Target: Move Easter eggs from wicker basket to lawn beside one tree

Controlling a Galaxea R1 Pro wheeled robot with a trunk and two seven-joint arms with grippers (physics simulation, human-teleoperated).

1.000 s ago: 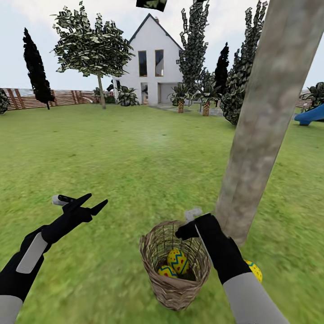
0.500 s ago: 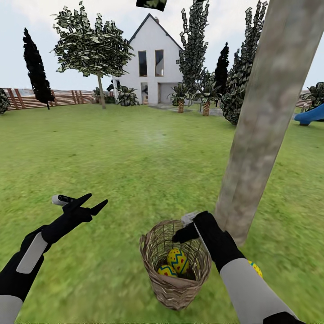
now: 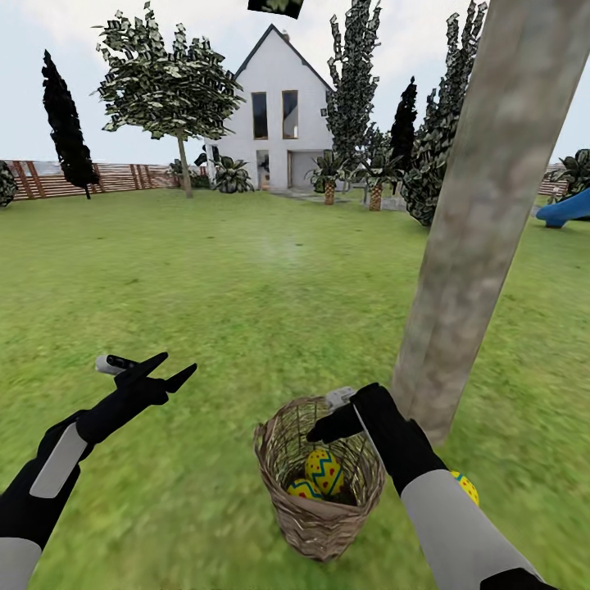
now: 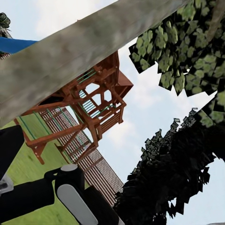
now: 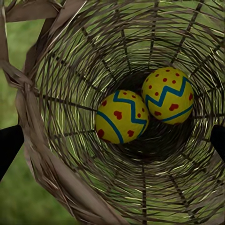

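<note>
The wicker basket (image 3: 318, 512) stands on the lawn (image 3: 246, 279) right in front of a thick grey-beige tree (image 3: 471, 229). Two yellow Easter eggs with blue zigzags and red marks lie in its bottom (image 3: 324, 473) (image 3: 302, 491); the right wrist view looks straight down on them (image 5: 121, 117) (image 5: 169, 95). A third egg (image 3: 465, 487) rests on the grass by the trunk's foot, half hidden by my right forearm. My right gripper (image 3: 332, 418) hovers open over the basket's far rim, its dark fingertips (image 5: 8, 146) wide apart. My left gripper (image 3: 174, 368) is open and empty, out to the left.
A white gabled house (image 3: 277, 106), a slatted fence (image 3: 123, 177) and scattered trees ring the garden. A blue slide (image 3: 567, 209) sits at the far right. A wooden playset (image 4: 96, 110) stands behind the trunk (image 4: 70, 56). Open grass stretches ahead and to the left.
My right gripper has shifted a little left and lower, further over the basket's mouth. The left arm, basket and eggs have stayed put.
</note>
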